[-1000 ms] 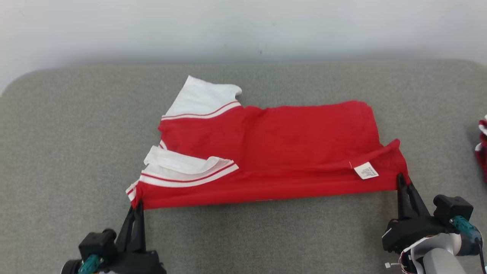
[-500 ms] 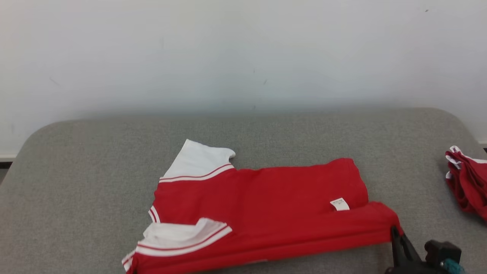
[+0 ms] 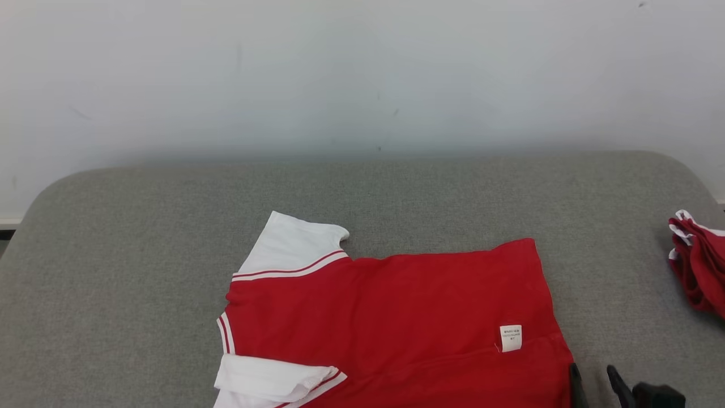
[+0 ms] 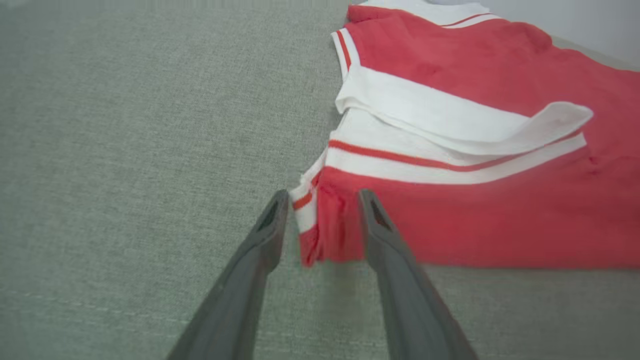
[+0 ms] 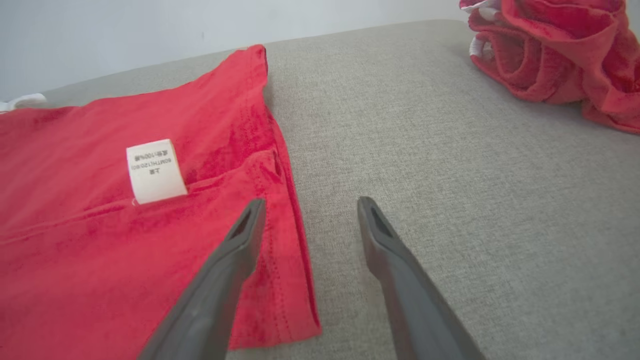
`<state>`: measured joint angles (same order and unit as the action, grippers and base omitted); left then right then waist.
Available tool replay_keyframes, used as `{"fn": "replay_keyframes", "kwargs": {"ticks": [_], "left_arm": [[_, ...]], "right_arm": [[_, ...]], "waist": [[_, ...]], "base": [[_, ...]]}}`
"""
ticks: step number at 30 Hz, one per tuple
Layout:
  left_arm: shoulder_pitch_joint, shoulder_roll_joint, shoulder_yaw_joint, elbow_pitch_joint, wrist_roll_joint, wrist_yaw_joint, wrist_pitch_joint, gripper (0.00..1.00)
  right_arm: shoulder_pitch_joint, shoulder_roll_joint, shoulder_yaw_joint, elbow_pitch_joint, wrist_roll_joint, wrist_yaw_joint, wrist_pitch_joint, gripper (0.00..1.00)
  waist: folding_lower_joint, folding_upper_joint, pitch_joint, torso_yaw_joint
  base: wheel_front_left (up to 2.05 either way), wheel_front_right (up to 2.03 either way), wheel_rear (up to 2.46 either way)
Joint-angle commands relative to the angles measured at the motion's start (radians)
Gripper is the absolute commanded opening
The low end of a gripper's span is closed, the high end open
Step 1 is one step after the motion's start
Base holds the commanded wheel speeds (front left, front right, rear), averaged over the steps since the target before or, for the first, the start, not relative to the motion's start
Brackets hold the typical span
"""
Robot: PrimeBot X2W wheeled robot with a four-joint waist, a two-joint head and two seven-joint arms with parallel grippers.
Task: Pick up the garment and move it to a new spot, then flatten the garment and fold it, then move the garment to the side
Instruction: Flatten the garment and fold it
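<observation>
The red garment (image 3: 391, 317) with white sleeves lies spread on the grey padded surface (image 3: 141, 255), a white label (image 3: 510, 338) near its right hem. In the left wrist view my left gripper (image 4: 322, 197) is open, its fingers standing either side of the garment's (image 4: 475, 220) striped sleeve corner without pinching it. My right gripper (image 5: 310, 204) is open at the hem corner: one finger hovers over the red cloth (image 5: 100, 225) below the label (image 5: 155, 171), the other over bare surface. In the head view the right gripper's (image 3: 593, 378) tips rise at the bottom edge.
A bunched pile of other red and white garments (image 3: 699, 266) lies at the surface's right edge, also in the right wrist view as a pile (image 5: 550, 50). A pale wall (image 3: 362, 73) runs behind. Bare grey surface (image 5: 450, 175) stretches between the garment and the pile.
Both grippers were shut on the garment's near corners a second ago; now they stand open and the cloth lies flat. The head camera has tilted up, so the scene sits lower.
</observation>
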<state>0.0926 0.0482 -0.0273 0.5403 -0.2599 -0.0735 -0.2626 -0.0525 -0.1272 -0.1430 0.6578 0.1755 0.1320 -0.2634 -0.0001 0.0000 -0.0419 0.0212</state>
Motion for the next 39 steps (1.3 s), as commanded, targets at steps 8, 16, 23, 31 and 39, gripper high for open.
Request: {"fn": "replay_keyframes", "kwargs": {"ticks": [8,16,23,31,39], "left_arm": [[-0.101,0.004,-0.008,-0.090,0.057,0.013,-0.003,1.00],[-0.324,0.024,-0.031,-0.052,0.131,-0.031,-0.003,1.00],[-0.613,0.084,-0.121,0.133,0.131,-0.056,0.028,1.00],[-0.879,0.170,-0.336,0.233,0.039,-0.056,0.152,1.00],[-0.975,0.248,-0.498,0.237,-0.074,-0.056,0.204,1.00]], "right_arm": [[-0.092,-0.004,0.009,-0.057,-0.014,-0.002,-0.001,1.00],[-0.274,-0.062,0.058,-0.011,-0.003,-0.002,0.000,1.00],[-0.461,-0.127,0.127,0.095,0.018,-0.002,0.000,1.00],[-0.633,-0.153,0.215,0.295,0.081,-0.002,0.059,1.00],[-0.695,-0.164,0.289,0.392,0.135,-0.002,0.081,0.98]], "waist": [[0.0001,0.0000,0.055,0.013],[0.0001,0.0000,0.167,0.034],[0.0001,0.0000,0.257,0.055],[0.0001,0.0000,0.283,0.062],[0.0001,0.0000,0.281,0.059]], "base": [[0.00,0.00,0.00],[0.00,0.00,0.00],[0.00,0.00,0.00],[0.00,0.00,0.00],[0.00,0.00,0.00]]}}
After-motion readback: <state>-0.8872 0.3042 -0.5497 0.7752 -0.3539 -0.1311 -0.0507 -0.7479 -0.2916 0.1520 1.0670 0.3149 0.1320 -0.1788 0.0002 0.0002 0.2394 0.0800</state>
